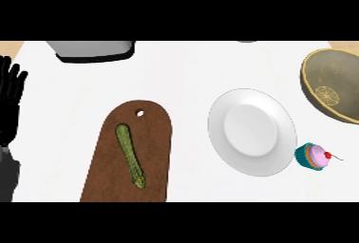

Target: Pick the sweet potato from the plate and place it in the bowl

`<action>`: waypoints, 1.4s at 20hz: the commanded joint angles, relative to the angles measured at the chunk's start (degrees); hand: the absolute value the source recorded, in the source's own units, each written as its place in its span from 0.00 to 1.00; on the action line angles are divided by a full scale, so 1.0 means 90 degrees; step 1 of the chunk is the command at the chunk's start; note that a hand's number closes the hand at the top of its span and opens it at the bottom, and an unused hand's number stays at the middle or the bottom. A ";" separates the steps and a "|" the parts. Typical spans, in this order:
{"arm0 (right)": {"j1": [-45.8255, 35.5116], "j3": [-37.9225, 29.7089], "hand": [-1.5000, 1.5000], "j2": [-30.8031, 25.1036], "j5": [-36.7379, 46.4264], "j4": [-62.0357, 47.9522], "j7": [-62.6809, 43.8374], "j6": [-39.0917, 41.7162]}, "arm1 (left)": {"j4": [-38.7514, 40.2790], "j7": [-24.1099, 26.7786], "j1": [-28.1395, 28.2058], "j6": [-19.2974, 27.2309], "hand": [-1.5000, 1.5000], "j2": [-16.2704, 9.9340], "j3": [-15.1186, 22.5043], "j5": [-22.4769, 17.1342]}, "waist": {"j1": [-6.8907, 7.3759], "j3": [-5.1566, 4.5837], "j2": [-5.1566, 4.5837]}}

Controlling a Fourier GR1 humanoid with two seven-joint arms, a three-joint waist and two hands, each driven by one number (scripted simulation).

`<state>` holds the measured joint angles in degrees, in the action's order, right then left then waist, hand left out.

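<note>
Fingers [8,80] of one left hand [5,118] stand straight and spread a little, pointing up, far left of the plate [251,132] at the view's left edge. The hand is black, holds nothing and touches nothing, and its grey forearm [7,171] runs down below it.

Left of the plate and above it, at the view's top edge, sits one grey thing with a black rim [92,51], cut off by that edge; what it is cannot be told.

Just left of the plate lies one dark brown wooden cutting board [157,142], long, with a rounded top end and a small hole there. On it lies one asparagus spear [131,156], green and thin, lengthwise along the board.

One white round plate is in the middle, its face plain white.

Near the plate's lower right rim stands one cupcake [314,156], with a teal wrapper, pink icing and a red cherry on top, apart from the plate.

Right of the plate and above it is one bowl [329,71], olive-brown, partly cut off by the view's right edge, with a yellow round pattern on its inner wall.

Where the sweet potato is, or how it looks, cannot be told from this view.
</note>
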<state>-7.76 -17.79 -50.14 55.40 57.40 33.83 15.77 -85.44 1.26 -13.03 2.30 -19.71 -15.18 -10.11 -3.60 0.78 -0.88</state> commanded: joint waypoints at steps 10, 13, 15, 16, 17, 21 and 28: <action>-0.0462 -0.2226 1.00 -0.2147 -0.1380 -0.2769 0.2420 0.0095 | -0.0117 0.0121 0.0085 -0.0098 0.50 0.0214 0.0253 0.0030 | 0.0395 -0.0004 0.0041; -0.0677 -0.2473 1.00 -0.2395 -0.1623 -0.3092 0.2896 -0.0040 | -0.0078 -0.0013 -0.0074 -0.0167 0.50 0.0168 0.0288 -0.0019 | 0.0444 -0.0005 0.0030; -0.0718 -0.2527 1.00 -0.2499 -0.1832 -0.3350 0.3288 0.0276 | -0.0167 -0.0176 -0.0112 -0.0074 0.50 0.0101 0.0312 0.0081 | 0.0459 -0.0011 0.0058; -0.0835 -0.2605 1.00 -0.2702 -0.1954 -0.3436 0.3276 0.0499 | -0.0091 -0.0032 -0.0025 -0.0192 0.50 0.0101 0.0252 -0.0010 | 0.0503 -0.0021 0.0049; -0.0970 -0.2544 1.00 -0.2664 -0.2035 -0.3460 0.3396 0.0638 | 0.0070 0.0021 -0.0137 -0.0209 0.50 0.0163 0.0365 0.0056 | 0.0487 -0.0029 0.0016; -0.1270 -0.2462 1.00 -0.2965 -0.2456 -0.3656 0.3472 0.1739 | 0.0156 0.0067 -0.0202 -0.0112 0.50 0.0150 0.0325 0.0139 | 0.0497 -0.0055 0.0040; -0.1862 -0.1881 1.00 -0.3066 -0.2690 -0.3724 0.2894 0.2386 | -0.0063 -0.0092 -0.0361 -0.0219 0.50 0.0128 0.0470 0.0117 | 0.0758 -0.0061 0.0033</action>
<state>-22.39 -36.78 -76.75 32.25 25.22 52.80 23.05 -85.71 0.85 -15.62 1.49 -17.53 -10.76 -8.56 2.40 0.30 -0.59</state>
